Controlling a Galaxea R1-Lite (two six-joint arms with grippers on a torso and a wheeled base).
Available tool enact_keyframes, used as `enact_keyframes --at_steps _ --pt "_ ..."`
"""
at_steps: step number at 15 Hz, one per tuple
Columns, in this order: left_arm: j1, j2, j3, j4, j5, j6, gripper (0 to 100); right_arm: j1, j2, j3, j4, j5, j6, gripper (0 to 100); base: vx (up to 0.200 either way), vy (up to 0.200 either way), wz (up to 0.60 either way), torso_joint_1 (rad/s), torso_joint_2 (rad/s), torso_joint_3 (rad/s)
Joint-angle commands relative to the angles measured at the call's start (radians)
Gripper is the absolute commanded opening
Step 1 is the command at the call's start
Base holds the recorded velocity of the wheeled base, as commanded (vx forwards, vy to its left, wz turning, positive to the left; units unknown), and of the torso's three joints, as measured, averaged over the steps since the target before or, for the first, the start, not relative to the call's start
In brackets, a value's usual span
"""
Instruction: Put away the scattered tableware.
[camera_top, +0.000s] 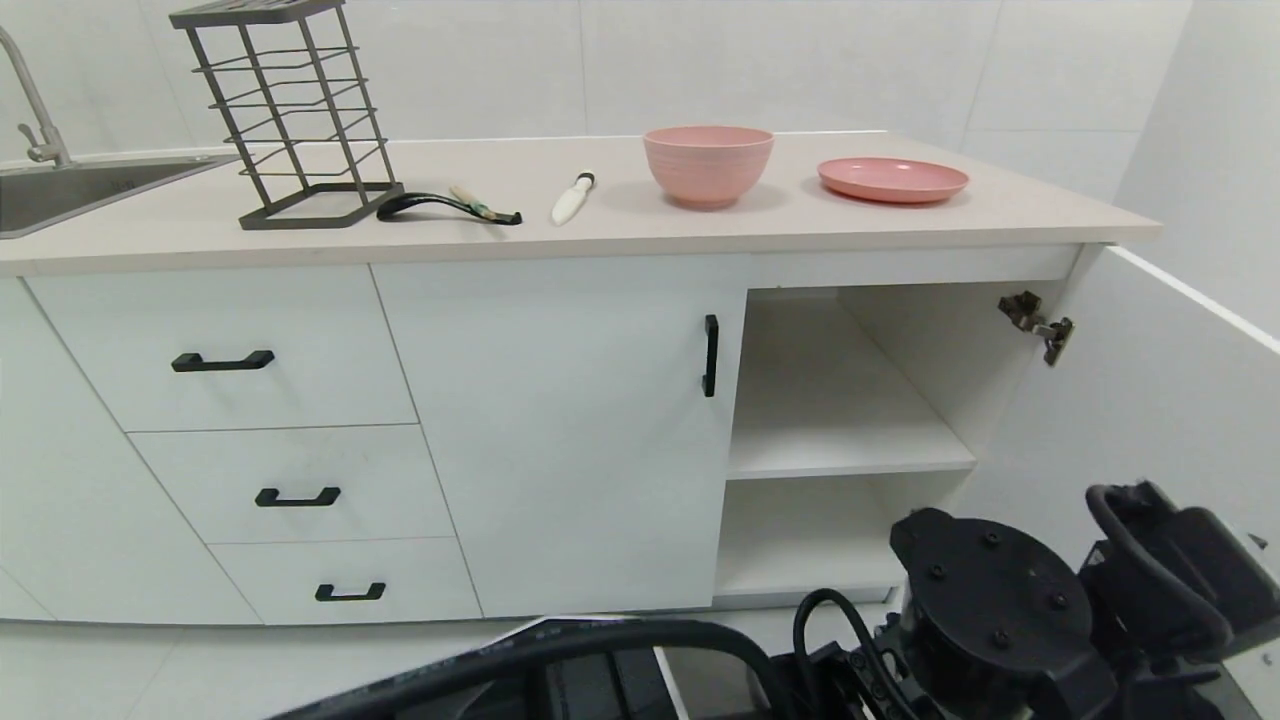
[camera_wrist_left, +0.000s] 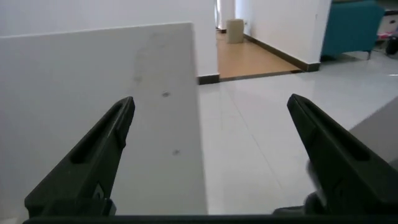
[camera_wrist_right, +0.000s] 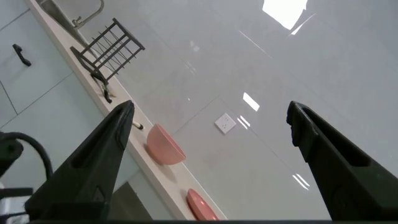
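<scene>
On the countertop (camera_top: 560, 232) stand a pink bowl (camera_top: 708, 163) and, to its right, a flat pink plate (camera_top: 893, 179). Left of the bowl lie a white-handled knife (camera_top: 572, 198) and a black ladle (camera_top: 440, 207) with a wooden-handled utensil across it. My right gripper (camera_wrist_right: 211, 115) is open with nothing in it, high and away from the counter, facing up toward the bowl (camera_wrist_right: 165, 146), plate (camera_wrist_right: 202, 205) and ladle (camera_wrist_right: 102, 84). My left gripper (camera_wrist_left: 211, 112) is open with nothing between its fingers, facing a white panel (camera_wrist_left: 99, 93) and the floor.
A black wire rack (camera_top: 290, 110) stands at the counter's left, beside a sink (camera_top: 70, 190) with a tap. The right cabinet stands open, its door (camera_top: 1150, 400) swung out to the right, showing a bare shelf (camera_top: 840, 440). Drawers with black handles fill the left.
</scene>
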Motion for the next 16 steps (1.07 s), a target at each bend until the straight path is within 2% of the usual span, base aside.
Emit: enact_keyframes --at_steps 1,2,3,5,6,8,11,14,15,16 --pt "0.116 -0.085 0.009 0.041 -0.001 -0.004 100 0.0 -0.018 0.007 0.001 0.0 -0.002 100 0.0 0.0 0.0 0.0 0.0 0.0" --pt "0.127 -0.093 0.009 0.047 -0.002 -0.004 100 0.0 -0.019 0.009 0.001 0.0 -0.002 100 0.0 0.0 0.0 0.0 0.0 0.0" --pt "0.248 -0.177 0.012 0.101 -0.022 -0.004 100 0.001 -0.03 0.023 0.001 0.0 -0.002 100 0.0 0.0 0.0 0.0 0.0 0.0" --pt "0.379 -0.28 0.064 0.134 -0.024 0.0 100 0.001 -0.054 0.055 0.002 0.0 -0.002 100 0.0 0.0 0.0 0.0 0.0 0.0" --pt "0.46 -0.364 0.159 0.148 -0.022 0.005 100 0.003 -0.071 0.084 0.002 0.0 -0.002 100 0.0 0.0 0.0 0.0 0.0 0.0" --pt "0.56 -0.482 0.335 0.136 -0.021 0.011 100 0.005 -0.087 0.104 0.002 0.0 -0.002 100 0.0 0.0 0.0 0.0 0.0 0.0" --pt "0.701 -0.647 0.556 0.068 -0.027 0.059 100 0.023 -0.11 0.109 0.002 0.002 -0.004 100 0.0 0.0 0.0 0.0 0.0 0.0" --pt "0.785 -0.797 0.736 -0.005 -0.027 0.077 100 0.052 -0.15 0.123 0.005 0.002 -0.004 100 0.0 0.0 0.0 0.0 0.0 0.0" --pt "0.837 -0.907 0.838 -0.016 -0.029 0.1 100 0.074 -0.193 0.156 0.01 0.003 -0.007 100 0.0 0.0 0.0 0.0 0.0 0.0" --pt "0.871 -0.976 0.898 -0.011 -0.029 0.1 100 0.089 -0.226 0.179 0.03 0.002 -0.016 100 0.0 0.0 0.0 0.0 0.0 0.0"
